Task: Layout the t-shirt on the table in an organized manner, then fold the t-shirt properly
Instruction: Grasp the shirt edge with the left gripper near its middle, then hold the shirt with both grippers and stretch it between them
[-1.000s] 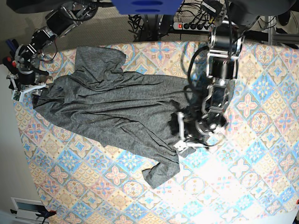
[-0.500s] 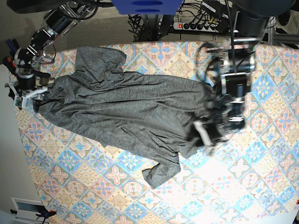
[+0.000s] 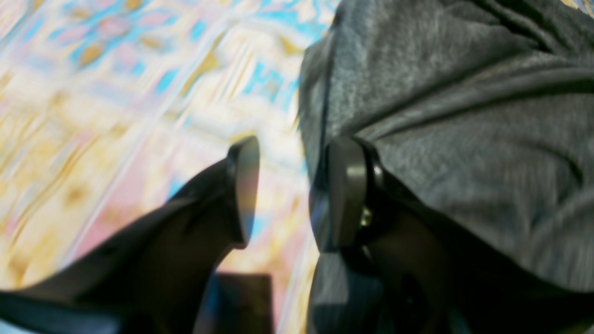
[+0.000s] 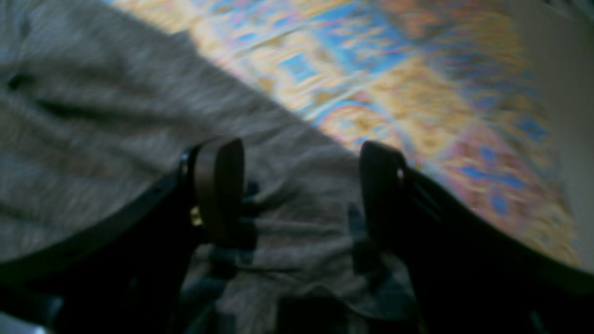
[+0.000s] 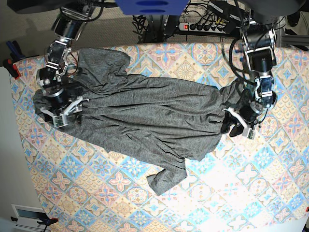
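The dark grey t-shirt (image 5: 140, 116) lies crumpled and stretched sideways across the tile-print table (image 5: 231, 193), one sleeve or corner trailing toward the front. At its right end is my left gripper (image 5: 238, 126). In the left wrist view that left gripper (image 3: 292, 190) has its jaws apart with table (image 3: 116, 93) showing between them, and shirt cloth (image 3: 464, 116) drapes over and beside the right finger. My right gripper (image 5: 62, 115) hovers over the shirt's left end. Seen from the right wrist, the right gripper (image 4: 299, 190) stands wide open above wrinkled cloth (image 4: 116, 116).
A power strip with cables (image 5: 203, 25) and a blue object (image 5: 149, 6) sit behind the table's far edge. The table's left edge runs close to my right arm, with a red clamp (image 5: 12, 67) beside it. Bare tabletop lies in front of the shirt.
My left gripper has travelled right and slightly back, while the shirt's right end has stayed about where it was. My right gripper has come in from the table's left edge onto the shirt's left end.
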### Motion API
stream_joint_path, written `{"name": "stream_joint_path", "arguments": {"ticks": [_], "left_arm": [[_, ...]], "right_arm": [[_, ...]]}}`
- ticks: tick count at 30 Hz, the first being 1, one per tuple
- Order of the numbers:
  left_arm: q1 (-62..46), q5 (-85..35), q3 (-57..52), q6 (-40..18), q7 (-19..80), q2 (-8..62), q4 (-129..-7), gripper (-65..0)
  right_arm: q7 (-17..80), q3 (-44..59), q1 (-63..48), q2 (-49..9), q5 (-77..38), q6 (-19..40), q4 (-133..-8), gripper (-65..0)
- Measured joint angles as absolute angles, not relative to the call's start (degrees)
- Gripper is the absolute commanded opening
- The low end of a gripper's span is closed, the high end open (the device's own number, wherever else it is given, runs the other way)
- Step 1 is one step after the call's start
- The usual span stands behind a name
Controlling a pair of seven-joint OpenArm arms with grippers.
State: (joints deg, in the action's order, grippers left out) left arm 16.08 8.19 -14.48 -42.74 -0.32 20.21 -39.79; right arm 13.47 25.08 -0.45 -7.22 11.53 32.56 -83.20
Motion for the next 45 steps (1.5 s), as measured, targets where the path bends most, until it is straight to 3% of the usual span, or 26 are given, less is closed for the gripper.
{"name": "stream_joint_path", "arguments": {"ticks": [9,15,21,25,29,31,35,39,42,45], "left_arm": [[13.7,9.9,-14.3,-40.5,9.6,18.7,-49.5,-41.7],[11.2,10.2,-14.3,-39.7,10.8,18.2,-53.5,-41.7],[11.2,10.3,-14.7,-39.7,11.6,17.4,-53.8,-41.7],[11.4,10.3,-14.7,-39.7,12.3,17.3,-54.0,-41.7],[11.4,10.3,-14.7,-39.7,12.7,16.6,-54.0,-41.7],[11.4,10.3,-14.7,-39.7,12.7,16.1,-54.0,-41.7],[11.4,10.3,-14.8,-39.7,12.7,15.8,-54.0,-41.7],[11.4,10.3,-14.8,-39.6,12.7,15.7,-54.0,-41.7],[10.9,10.0,-14.9,-39.4,12.2,15.6,-54.2,-41.7],[10.6,10.0,-14.9,-39.2,11.6,15.5,-54.3,-41.7]], "right_arm": [[12.6,20.4,11.1,-13.5,11.3,32.2,-68.8,-27.1],[11.6,20.4,12.4,-17.9,10.3,32.4,-56.9,-27.1],[12.1,20.4,13.2,-19.2,11.2,37.6,-55.8,-27.1],[11.6,20.3,13.2,-19.2,10.6,37.7,-54.9,-27.1],[8.8,12.6,13.6,-20.5,9.3,36.3,-53.3,-27.4],[6.8,8.2,14.4,-20.9,9.3,35.7,-52.1,-31.3],[0.8,4.9,14.8,-20.9,7.2,35.5,-48.3,-47.1],[-0.8,5.0,18.8,-21.2,6.9,38.9,-42.5,-63.6],[1.5,4.6,24.4,-20.9,9.8,37.8,-37.6,-63.9],[-2.3,4.4,26.8,-21.0,9.6,34.2,-33.1,-62.8]]}}
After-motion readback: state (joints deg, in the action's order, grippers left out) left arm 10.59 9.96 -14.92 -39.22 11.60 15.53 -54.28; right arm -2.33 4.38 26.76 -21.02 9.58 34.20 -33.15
